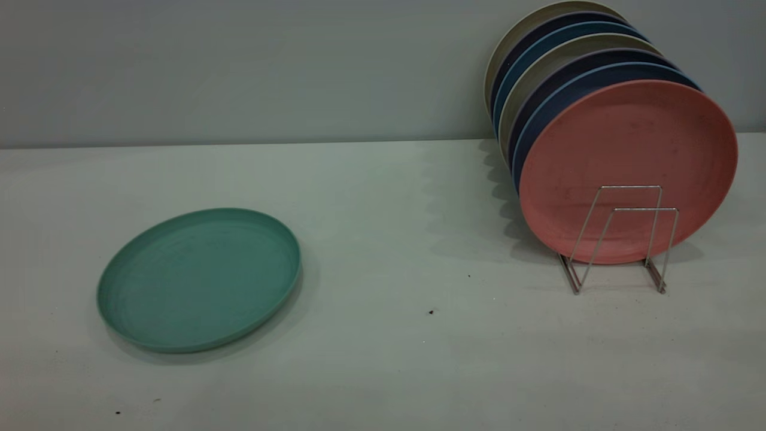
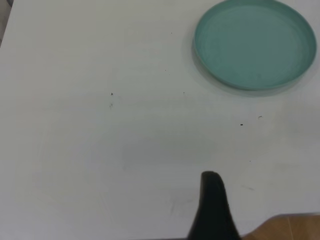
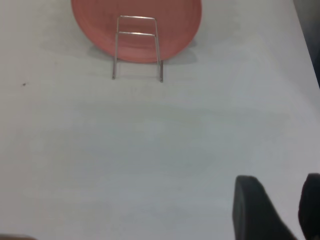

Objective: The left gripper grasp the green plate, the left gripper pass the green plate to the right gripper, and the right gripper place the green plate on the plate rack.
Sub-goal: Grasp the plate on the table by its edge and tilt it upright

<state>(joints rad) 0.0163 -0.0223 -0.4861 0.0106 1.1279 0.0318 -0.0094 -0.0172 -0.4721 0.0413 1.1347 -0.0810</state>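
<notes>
Pale grey-white table [image 1: 383, 359] runs back to a plain grey wall [image 1: 239, 66], with a few dark specks [image 1: 431, 312] scattered on the surface.

On the right side of the exterior view stands the rack [image 1: 577, 285], thin silver wire with upright trapezoid loops on two base rails. It holds a row of plates standing on edge and leaning back toward the wall. The pink plate [image 1: 628, 161] is at the front, facing the camera; behind it are several dark blue plates [image 1: 589, 84] mixed with two beige plates [image 1: 538, 24]. Two wire loops stand free in front of the pink plate — nothing sits between them.

The green plate [image 1: 199, 278] lies flat on the table at the left, rim up, well apart from the rack. Bare table separates the two, and nothing touches the plate.

Neither arm shows in the exterior view. In the left wrist view, one black finger of the left gripper [image 2: 212, 210] rises over bare table, with the green plate [image 2: 255, 44] far off and a strip of brown floor [image 2: 290, 227] past the table edge; only that finger is visible, so I cannot tell how the jaws stand. In the right wrist view, the right gripper [image 3: 282, 207] shows two black fingers spread apart with a gap between them, holding nothing — the rack [image 3: 137, 47] and pink plate [image 3: 136, 20] lie well ahead of it.
</notes>
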